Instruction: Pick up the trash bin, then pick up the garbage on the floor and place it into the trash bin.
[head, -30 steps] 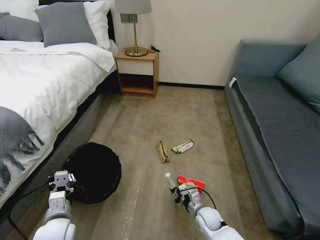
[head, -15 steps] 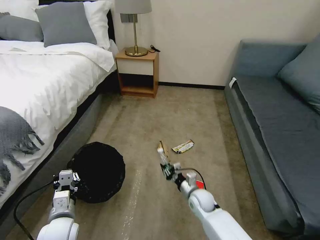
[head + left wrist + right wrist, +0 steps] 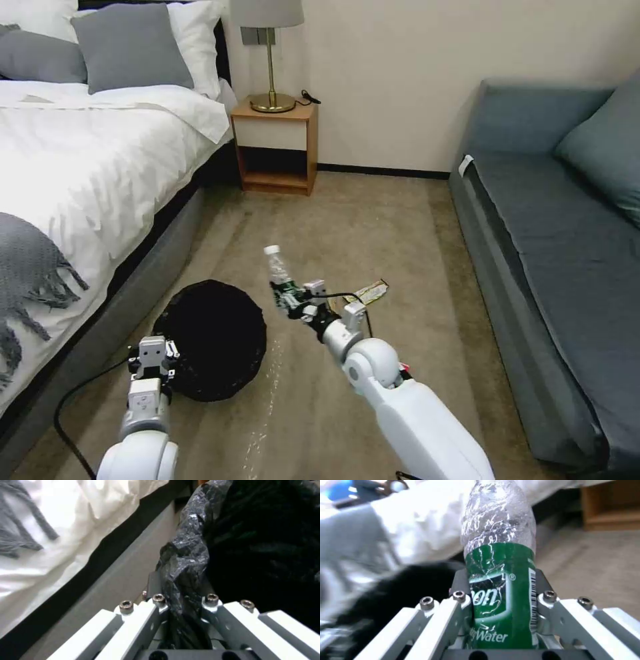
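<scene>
Fingers of our left gripper (image 3: 154, 358) pinch the bag-lined rim of the trash bin (image 3: 212, 338), holding its mouth open beside the bed (image 3: 80, 167). Right of it, our right gripper (image 3: 293, 301) clamps the bottle (image 3: 279, 275) by its green label, cap up, near the bin for dropping.

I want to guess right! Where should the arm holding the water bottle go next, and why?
Probably sideways toward the trash bin, until the bottle hangs over its black opening. The right end effector grips the bottle above the carpet, just beside the bin, while the left end effector holds the bin's rim.
</scene>
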You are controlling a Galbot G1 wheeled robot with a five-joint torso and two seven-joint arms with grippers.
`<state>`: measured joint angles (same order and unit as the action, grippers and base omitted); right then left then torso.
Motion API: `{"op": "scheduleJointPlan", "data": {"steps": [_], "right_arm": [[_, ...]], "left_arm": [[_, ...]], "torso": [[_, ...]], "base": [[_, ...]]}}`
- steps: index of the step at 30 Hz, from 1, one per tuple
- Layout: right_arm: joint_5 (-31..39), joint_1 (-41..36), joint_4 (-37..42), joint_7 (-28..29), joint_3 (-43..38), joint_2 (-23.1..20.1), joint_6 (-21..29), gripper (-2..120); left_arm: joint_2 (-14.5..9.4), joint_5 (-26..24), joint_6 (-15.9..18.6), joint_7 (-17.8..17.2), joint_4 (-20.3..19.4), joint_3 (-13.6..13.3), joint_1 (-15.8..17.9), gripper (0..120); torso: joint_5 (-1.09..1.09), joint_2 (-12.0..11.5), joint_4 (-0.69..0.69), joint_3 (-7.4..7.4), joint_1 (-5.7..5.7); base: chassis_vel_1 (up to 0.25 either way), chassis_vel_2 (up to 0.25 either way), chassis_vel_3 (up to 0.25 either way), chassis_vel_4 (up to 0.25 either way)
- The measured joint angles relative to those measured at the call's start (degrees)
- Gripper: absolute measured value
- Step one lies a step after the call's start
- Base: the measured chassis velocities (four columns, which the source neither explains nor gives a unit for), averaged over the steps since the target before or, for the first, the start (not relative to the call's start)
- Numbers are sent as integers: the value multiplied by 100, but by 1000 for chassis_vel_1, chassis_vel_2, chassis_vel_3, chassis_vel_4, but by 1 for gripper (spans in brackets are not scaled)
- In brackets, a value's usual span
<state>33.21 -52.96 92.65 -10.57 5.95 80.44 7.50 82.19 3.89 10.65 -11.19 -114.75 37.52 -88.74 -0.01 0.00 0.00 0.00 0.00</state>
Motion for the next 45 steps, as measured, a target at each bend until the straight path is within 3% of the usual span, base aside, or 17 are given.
{"op": "scheduleJointPlan", "data": {"steps": [5,10,16,30,33,35,38,39,43,45], "right_arm": [[27,-40,28,-86,300,116,-36,22],[-125,-46,-478,-105,487,288,-160,22],[-465,-38,-1116,-172,544,429,-431,22],[-957,-289,-1570,-174,456,577,-658,22],[-1009,-296,-1609,-172,409,579,-678,27],[-1010,-316,-1594,-169,344,566,-678,39],[-1010,-336,-1563,-166,319,532,-678,44],[-1012,-359,-1521,-160,300,489,-677,52],[-1017,-380,-1480,-145,282,443,-669,60],[-1027,-390,-1432,-130,262,384,-644,72]], "left_arm": [[14,26,-4,-25,48,-85,68,4],[67,59,-5,-38,12,-218,72,4],[85,76,-9,-47,11,-244,75,4],[115,61,-79,-63,58,-308,37,4],[82,56,-80,-64,66,-321,30,4],[66,46,-80,-63,66,-327,29,4],[64,45,-80,-63,66,-334,28,4],[65,45,-80,-63,71,-342,26,4],[68,49,-83,-71,84,-351,19,4],[67,62,-101,-77,119,-362,5,4]], "torso": [[0,0,1,0,0],[0,0,0,0,0],[1,0,0,0,0],[1,0,0,0,0],[1,0,0,0,0],[1,0,0,0,0],[1,0,0,0,0],[1,0,0,0,0],[1,0,0,0,0],[1,0,0,0,0]], "base": [[0,0,0,0],[0,0,0,0],[0,0,0,0],[0,0,0,0],[0,0,0,0],[0,0,0,0],[0,0,0,0],[0,0,0,0],[0,0,0,0],[0,0,0,0]]}}
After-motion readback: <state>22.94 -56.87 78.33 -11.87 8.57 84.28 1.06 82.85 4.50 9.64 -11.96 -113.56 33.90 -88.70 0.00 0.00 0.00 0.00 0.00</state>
